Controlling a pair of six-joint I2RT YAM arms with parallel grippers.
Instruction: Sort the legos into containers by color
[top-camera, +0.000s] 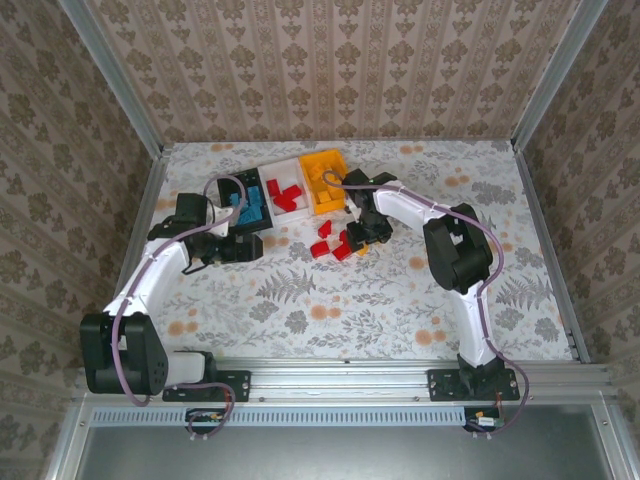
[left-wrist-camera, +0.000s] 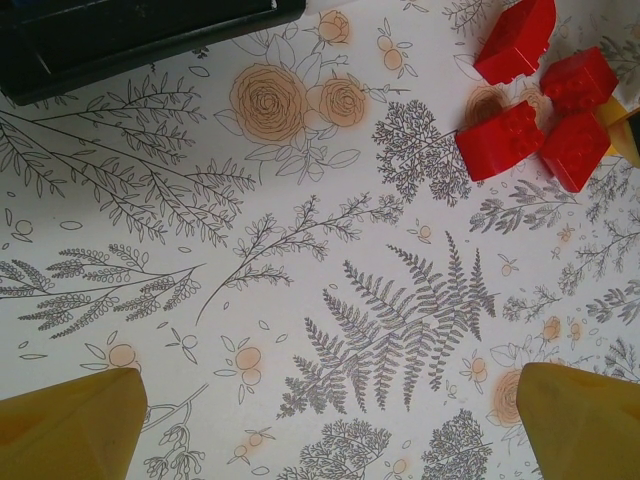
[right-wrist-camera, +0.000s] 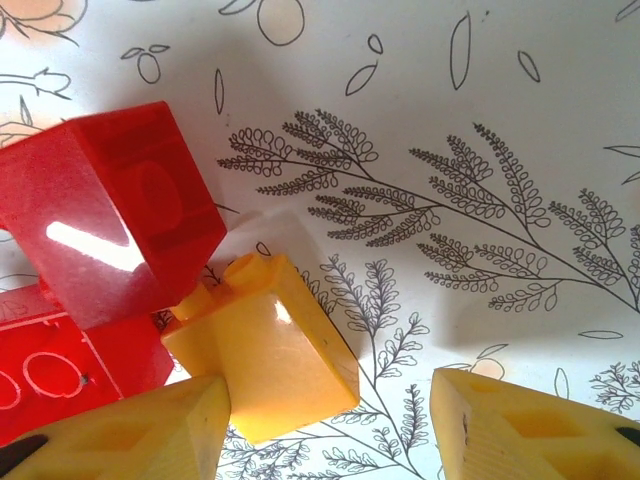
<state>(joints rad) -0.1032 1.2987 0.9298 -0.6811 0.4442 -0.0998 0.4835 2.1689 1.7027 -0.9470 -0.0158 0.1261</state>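
**Caution: Off-Centre Grasp**

Right gripper (right-wrist-camera: 325, 420) straddles the yellow brick (right-wrist-camera: 270, 360) on the table (right-wrist-camera: 480, 120), jaws unclamped, with a gap at 3 o'clock. A red brick (right-wrist-camera: 110, 210) abuts at 10 o'clock. Closing could twist the yellow brick or drag both. Left gripper (left-wrist-camera: 330, 420) gapes, empty.

damask-papered walls (top-camera: 330, 60), floral tabletop (top-camera: 400, 300)

Cropped at the edges
The black bin (left-wrist-camera: 130, 40) runs past the left wrist view's top edge; a red lego (right-wrist-camera: 60, 385) is cut by the right wrist view's left edge.
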